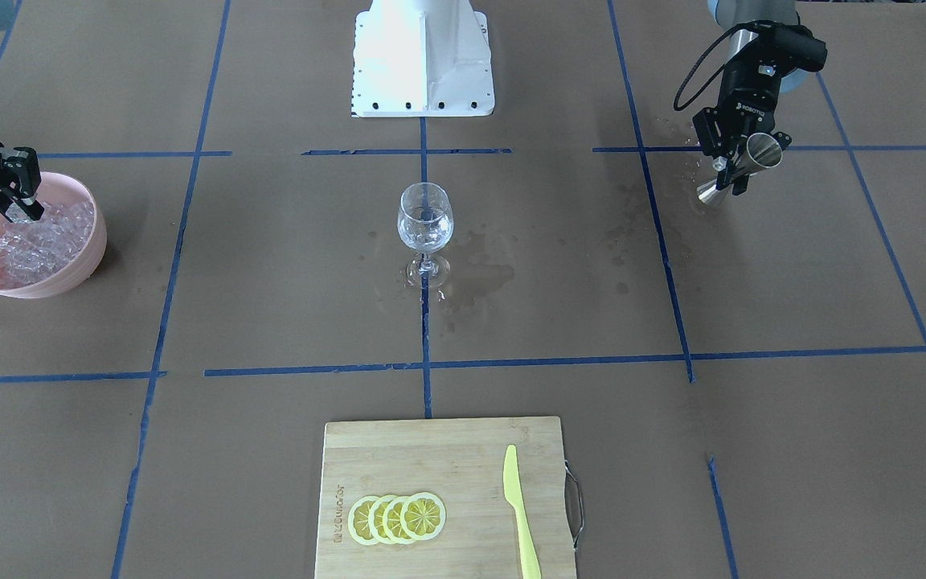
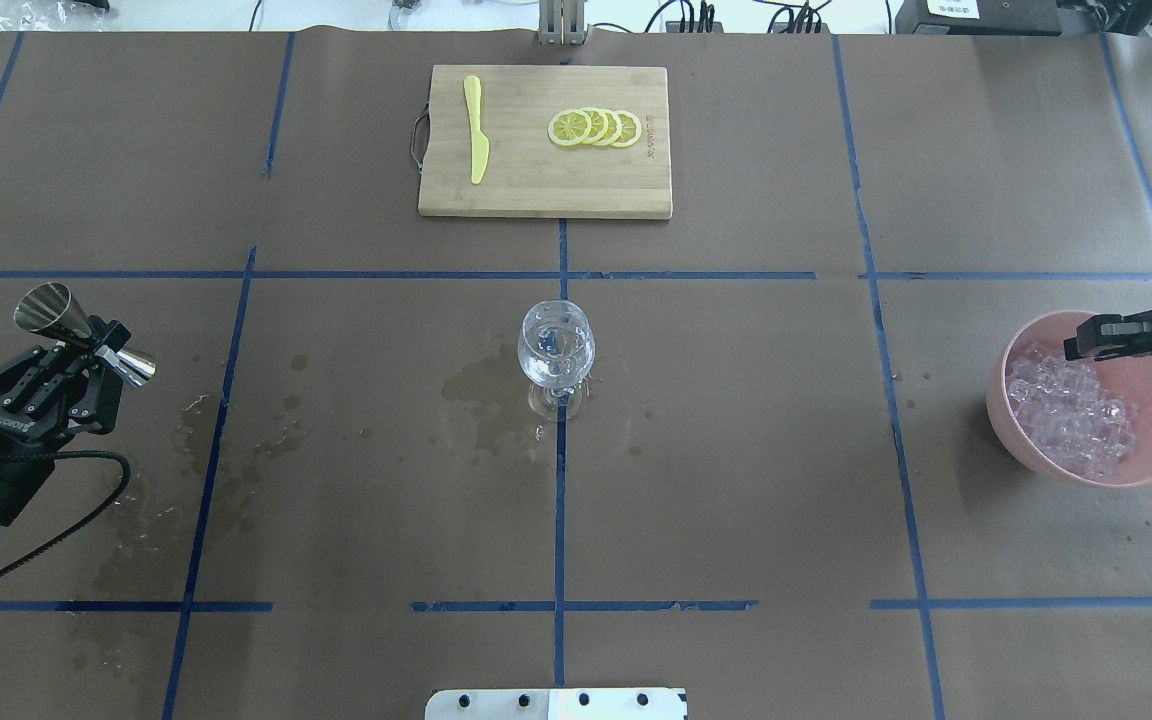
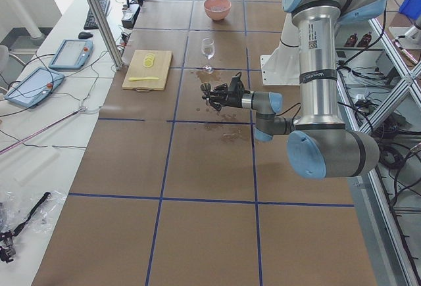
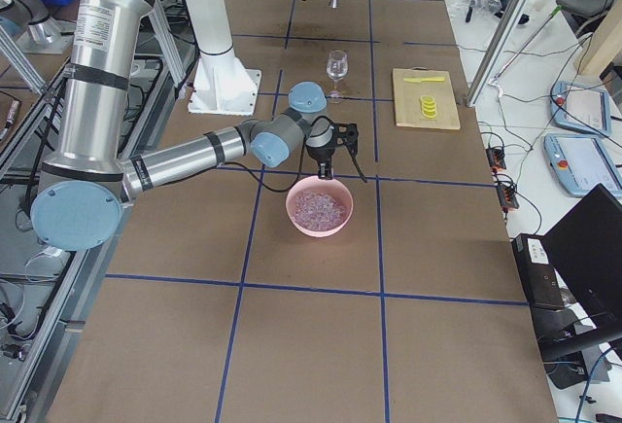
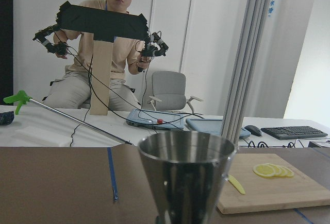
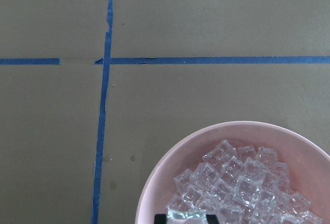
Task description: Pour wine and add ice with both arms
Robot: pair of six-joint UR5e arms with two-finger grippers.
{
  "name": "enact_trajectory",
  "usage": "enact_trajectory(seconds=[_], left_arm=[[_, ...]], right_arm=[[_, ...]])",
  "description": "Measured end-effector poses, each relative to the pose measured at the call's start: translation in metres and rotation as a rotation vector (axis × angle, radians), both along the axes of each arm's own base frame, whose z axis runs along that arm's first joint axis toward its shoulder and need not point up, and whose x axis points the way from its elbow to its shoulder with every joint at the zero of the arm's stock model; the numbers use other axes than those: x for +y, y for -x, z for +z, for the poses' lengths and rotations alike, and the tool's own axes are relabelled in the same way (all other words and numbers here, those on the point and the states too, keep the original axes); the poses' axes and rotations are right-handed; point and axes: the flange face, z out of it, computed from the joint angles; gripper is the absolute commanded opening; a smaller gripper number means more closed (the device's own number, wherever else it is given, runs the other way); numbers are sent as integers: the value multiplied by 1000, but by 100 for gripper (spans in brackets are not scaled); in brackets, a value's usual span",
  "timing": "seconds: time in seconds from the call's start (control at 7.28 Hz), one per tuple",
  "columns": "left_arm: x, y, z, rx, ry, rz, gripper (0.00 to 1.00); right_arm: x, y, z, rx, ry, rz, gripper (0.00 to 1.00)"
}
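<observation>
Lemon slices (image 1: 397, 517) lie fanned on a bamboo cutting board (image 1: 399, 458) at the near edge, with a yellow plastic knife (image 1: 519, 515) beside them. Further back stands a wine glass (image 1: 425, 217), upright, with a little clear wine (image 1: 426, 236) in it and wet patches (image 1: 483, 277) around its foot. Off to one side, the left gripper (image 1: 730, 173) is clamped on the waist of a tilted steel jigger (image 1: 744, 165). Opposite, the right gripper (image 1: 25, 211) hangs over a pink bowl (image 1: 97, 241) heaped with ice (image 1: 37, 241). Its fingers are narrow, pinching one ice cube (image 6: 186, 214).
</observation>
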Motion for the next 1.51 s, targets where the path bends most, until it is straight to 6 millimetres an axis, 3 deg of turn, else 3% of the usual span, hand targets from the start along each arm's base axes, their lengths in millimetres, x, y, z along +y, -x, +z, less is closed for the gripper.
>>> enact_trajectory(seconds=[0.14,0.96,1.51], left_arm=[[-1,-6,10,48,57,3,0],[-11,-27,47,-56,164,-148,0],[-21,-74,73,-52,198,-220,0]], right_arm=[[2,-4,-3,-12,2,-2,0],[8,-21,-41,-97,-1,30,0],[9,-26,-58,-140,4,42,0]])
